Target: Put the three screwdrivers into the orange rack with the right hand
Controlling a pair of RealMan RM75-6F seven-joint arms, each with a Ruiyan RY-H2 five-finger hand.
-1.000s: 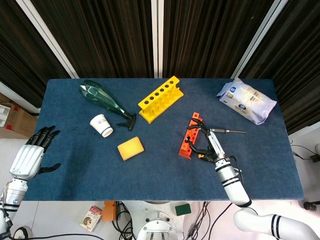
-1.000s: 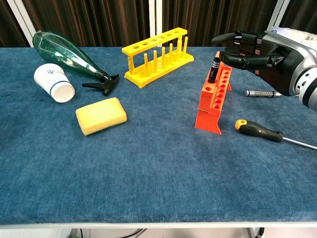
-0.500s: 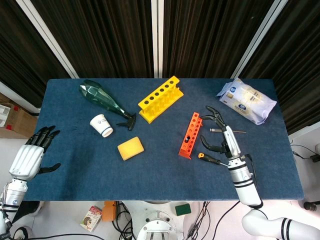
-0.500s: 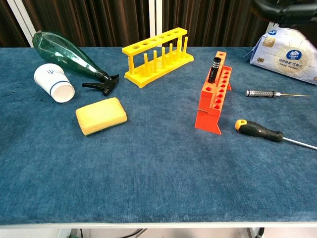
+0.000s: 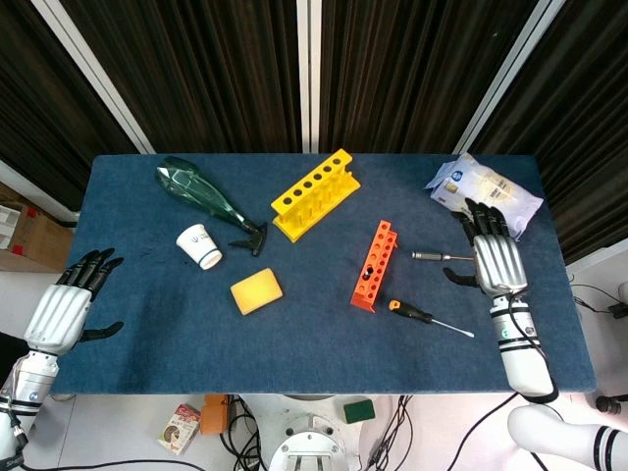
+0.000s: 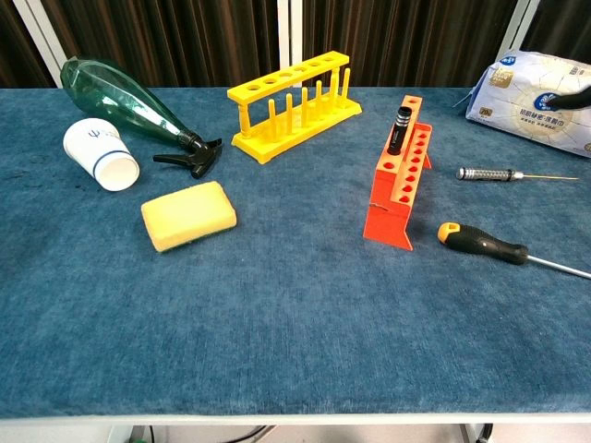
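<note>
One black-handled screwdriver [image 6: 400, 128] is seen standing in the orange plastic rack [image 5: 373, 266]. A slim silver screwdriver [image 5: 442, 256] lies just left of the empty, spread-fingered right hand [image 5: 494, 259]; a black-and-orange screwdriver [image 5: 428, 318] lies nearer the front edge.

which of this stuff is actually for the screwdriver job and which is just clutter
For the job: orange rack, black screwdriver already standing in it, silver screwdriver, black-and-orange screwdriver, right hand.

Lying about: yellow rack, sponge, paper cup, green spray bottle, wipes pack.
</note>
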